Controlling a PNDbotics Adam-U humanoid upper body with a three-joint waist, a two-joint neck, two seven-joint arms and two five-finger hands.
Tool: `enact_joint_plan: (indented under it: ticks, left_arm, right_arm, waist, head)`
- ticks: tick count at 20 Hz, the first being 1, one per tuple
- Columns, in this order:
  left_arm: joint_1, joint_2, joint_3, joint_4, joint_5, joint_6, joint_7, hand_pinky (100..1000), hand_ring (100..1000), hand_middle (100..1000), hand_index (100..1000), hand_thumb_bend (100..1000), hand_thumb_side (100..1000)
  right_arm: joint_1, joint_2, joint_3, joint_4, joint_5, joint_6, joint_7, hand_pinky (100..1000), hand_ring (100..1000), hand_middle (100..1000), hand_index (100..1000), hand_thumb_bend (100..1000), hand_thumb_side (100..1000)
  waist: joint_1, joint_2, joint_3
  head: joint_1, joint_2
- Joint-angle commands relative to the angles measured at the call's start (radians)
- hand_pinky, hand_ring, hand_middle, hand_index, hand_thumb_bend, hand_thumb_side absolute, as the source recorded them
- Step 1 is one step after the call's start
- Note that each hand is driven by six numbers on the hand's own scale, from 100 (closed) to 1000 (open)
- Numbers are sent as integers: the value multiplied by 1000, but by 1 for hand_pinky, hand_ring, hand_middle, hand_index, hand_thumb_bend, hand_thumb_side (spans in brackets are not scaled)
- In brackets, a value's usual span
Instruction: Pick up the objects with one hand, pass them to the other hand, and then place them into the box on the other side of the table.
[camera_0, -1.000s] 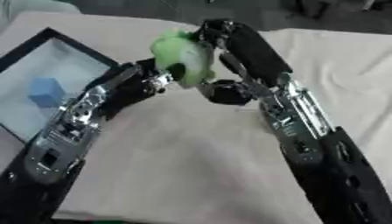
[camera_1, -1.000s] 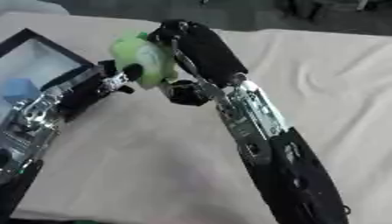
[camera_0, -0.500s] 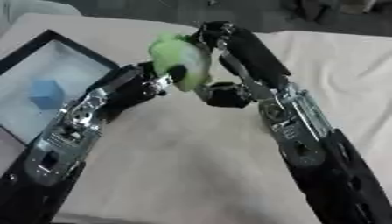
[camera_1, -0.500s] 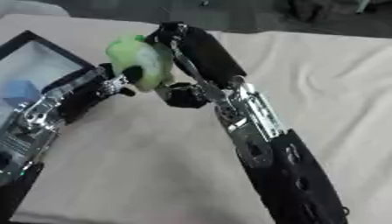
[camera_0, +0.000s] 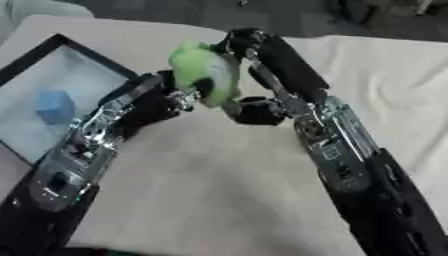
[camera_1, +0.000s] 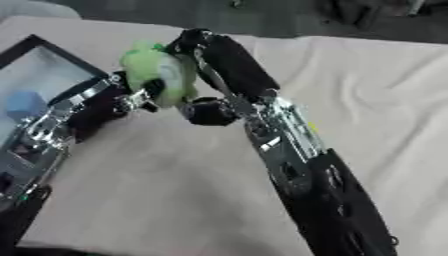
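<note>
A: Where's the object?

B: Green soft toy, held up above the counter, mid-frame. It sits between both robot hands, left robot hand below and on its left, right robot hand on its right and over the top.

A: Hand states?

B: Right robot hand: fingers curled round the toy's top and right side, thumb under it, so it's clamped on the toy. Left robot hand: touching the toy's lower left edge. Fingers are hidden behind the toy and blurred, can't tell if they're closed on it or apart.

A: Containers?

B: One box, black rim, pale floor, on the counter at the left edge, just beside the left forearm. One small blue block inside, lying on the floor of the box. The toy is outside the box, up and to its right.
</note>
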Motion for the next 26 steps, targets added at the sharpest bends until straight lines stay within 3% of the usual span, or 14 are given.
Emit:
enact_joint_plan:
  ticks: [1, 7, 13, 15, 19, 26]
  left_arm:
    - [-16, 5, -2, 5, 35, 19, 40, 735, 870, 813, 650, 100, 361]
    - [-16, 3, -1, 12, 109, 32, 108, 673, 764, 676, 499, 100, 417]
    - [-16, 3, -4, 20, 222, 28, 178, 609, 675, 577, 406, 100, 391]
    - [-15, 4, -3, 21, 253, 27, 193, 598, 655, 559, 388, 100, 366]
    - [-15, 6, -1, 22, 288, 26, 214, 591, 642, 550, 372, 100, 346]
    - [-14, 6, 1, 29, 328, 17, 239, 577, 655, 566, 373, 100, 272]
  right_arm:
    - [-22, 10, 13, -18, -12, 1, 15, 719, 525, 413, 573, 100, 100]
    - [-21, 10, 8, -17, -28, 15, 25, 724, 544, 445, 616, 100, 100]
    - [-21, 6, -4, -19, -33, 18, 48, 777, 626, 533, 699, 343, 100]
    - [-21, 3, -11, -20, -12, 19, 68, 825, 705, 607, 750, 425, 100]
    - [-21, 1, -27, -25, 66, 26, 128, 878, 787, 707, 800, 485, 136]
    - [-19, 3, -43, -40, 144, 29, 148, 907, 814, 742, 832, 526, 116]
  waist:
    - [4, -9, 1]
    - [4, -10, 1]
    - [4, -9, 0]
    - [4, -9, -1]
    - [5, -9, -2]
    - [5, -10, -3]
  head:
    - [2, -8]
    - [4, -9]
    - [5, -12]
    - [5, -12]
    - [7, -13]
    - [10, -15]
